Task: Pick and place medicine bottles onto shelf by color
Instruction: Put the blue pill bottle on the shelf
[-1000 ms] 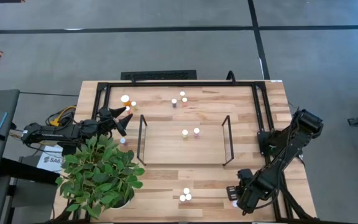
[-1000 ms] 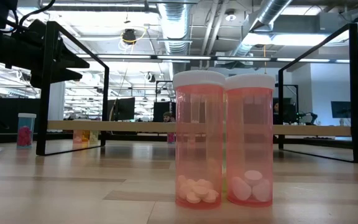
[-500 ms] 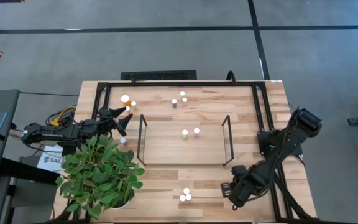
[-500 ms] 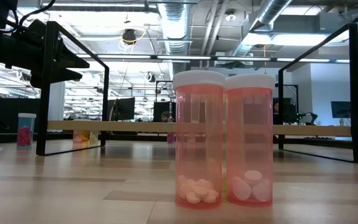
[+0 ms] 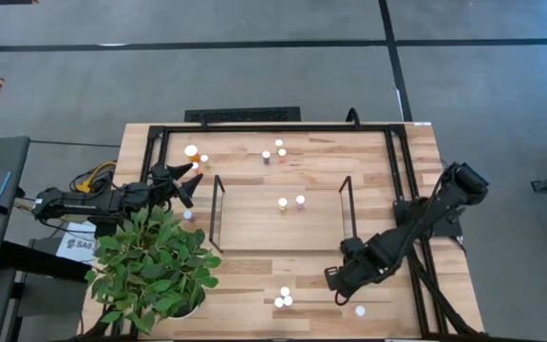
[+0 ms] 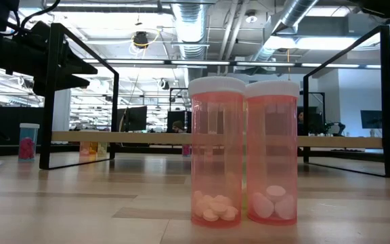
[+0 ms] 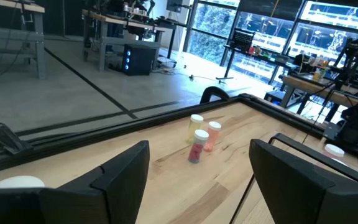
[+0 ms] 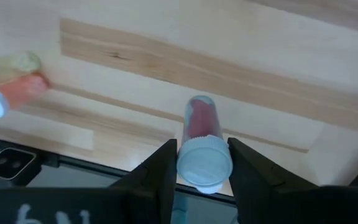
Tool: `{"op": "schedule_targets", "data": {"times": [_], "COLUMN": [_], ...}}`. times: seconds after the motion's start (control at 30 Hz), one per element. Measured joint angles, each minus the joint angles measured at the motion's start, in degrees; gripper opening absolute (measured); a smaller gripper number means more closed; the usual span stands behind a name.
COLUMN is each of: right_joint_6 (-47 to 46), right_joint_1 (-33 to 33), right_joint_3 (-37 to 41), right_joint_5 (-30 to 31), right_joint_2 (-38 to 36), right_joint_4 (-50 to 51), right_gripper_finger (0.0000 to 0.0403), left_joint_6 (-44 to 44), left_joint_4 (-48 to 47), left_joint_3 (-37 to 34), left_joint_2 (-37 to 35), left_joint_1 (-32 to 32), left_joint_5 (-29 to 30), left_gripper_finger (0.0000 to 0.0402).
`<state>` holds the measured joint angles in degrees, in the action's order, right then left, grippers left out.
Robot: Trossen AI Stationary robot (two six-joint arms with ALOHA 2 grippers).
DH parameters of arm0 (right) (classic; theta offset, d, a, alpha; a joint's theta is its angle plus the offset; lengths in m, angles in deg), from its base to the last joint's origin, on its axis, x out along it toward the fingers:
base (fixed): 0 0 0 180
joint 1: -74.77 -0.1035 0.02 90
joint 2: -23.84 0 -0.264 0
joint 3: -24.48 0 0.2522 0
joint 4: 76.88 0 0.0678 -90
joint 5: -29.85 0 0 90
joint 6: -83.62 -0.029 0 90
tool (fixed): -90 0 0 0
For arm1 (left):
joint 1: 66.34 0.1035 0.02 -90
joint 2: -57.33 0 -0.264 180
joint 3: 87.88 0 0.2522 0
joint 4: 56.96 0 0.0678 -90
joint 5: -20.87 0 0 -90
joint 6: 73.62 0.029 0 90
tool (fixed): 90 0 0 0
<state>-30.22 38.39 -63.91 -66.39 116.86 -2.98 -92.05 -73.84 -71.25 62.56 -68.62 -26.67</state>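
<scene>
My right gripper (image 5: 334, 281) hangs over the table's near right part, shut on a red medicine bottle (image 8: 202, 122) with a white cap. Another white-capped bottle (image 5: 360, 310) stands on the table nearer the right corner. Three bottles (image 5: 284, 298) stand close together at the near edge, and in the low view two of them (image 6: 215, 152) show as orange ones. The shelf (image 5: 254, 228) in the table's middle bears two bottles (image 5: 291, 201). Three more bottles (image 5: 276, 150) stand beyond it. My left gripper (image 5: 190, 180) waits open at the table's left, its fingers level. My right gripper pinches the red bottle at its white cap (image 8: 187, 163) between the two fingers (image 8: 164, 163). The fingers come from above, pointing steeply down. The bottle hangs below them, roughly upright with its bottom downward, clear of the table.
A potted plant (image 5: 155, 266) fills the near left corner, with a small bottle (image 5: 187, 216) at its far side. A larger white-capped bottle (image 5: 191, 150) stands by the left gripper. A black frame (image 5: 402, 171) runs around the table. Bare wood lies between the shelf and the near edge.
My right gripper has risen and gone from the near right corner toward the table's left and a little toward the shelf, rolling slightly. The white-capped bottle it hid at the corner now stands uncovered.
</scene>
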Motion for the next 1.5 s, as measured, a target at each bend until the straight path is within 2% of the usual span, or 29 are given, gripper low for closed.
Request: {"op": "schedule_targets", "data": {"times": [0.2, 0.37, 0.53, 0.77, 0.93, 1.27, 1.5], "right_joint_6": [3.7, 7.4, 15.1, 31.4, 38.0, 53.4, 64.2], "right_joint_1": [2.3, 4.0, 6.0, 10.1, 13.2, 22.0, 29.5], "right_joint_3": [-2.8, -8.5, -15.1, -19.8, -23.6, -25.2, -25.2], "right_joint_5": [-0.2, -1.4, -0.3, 0.1, -0.2, 4.2, 4.5], "right_joint_2": [0.9, 3.8, 7.0, 11.2, 13.3, 13.1, 13.1], "right_joint_4": [4.0, 11.3, 16.8, 19.1, 24.1, 24.3, 23.8], "right_gripper_finger": [0.0146, 0.0146, 0.0147, 0.0146, 0.0145, 0.0146, 0.0148], "left_joint_6": [0.0, 0.0, 0.0, 0.0, 0.0, 0.0, 0.0], "left_joint_4": [0.0, 0.0, 0.0, 0.0, 0.0, 0.0, 0.0], "left_joint_3": [0.0, 0.0, 0.0, 0.0, 0.0, 0.0, 0.0], "left_joint_2": [0.0, 0.0, 0.0, 0.0, 0.0, 0.0, 0.0], "left_joint_1": [0.0, 0.0, 0.0, 0.0, 0.0, 0.0, 0.0], "left_joint_5": [0.0, 0.0, 0.0, 0.0, 0.0, 0.0, 0.0], "left_gripper_finger": [0.0265, 0.0265, 0.0265, 0.0265, 0.0265, 0.0265, 0.0265]}}
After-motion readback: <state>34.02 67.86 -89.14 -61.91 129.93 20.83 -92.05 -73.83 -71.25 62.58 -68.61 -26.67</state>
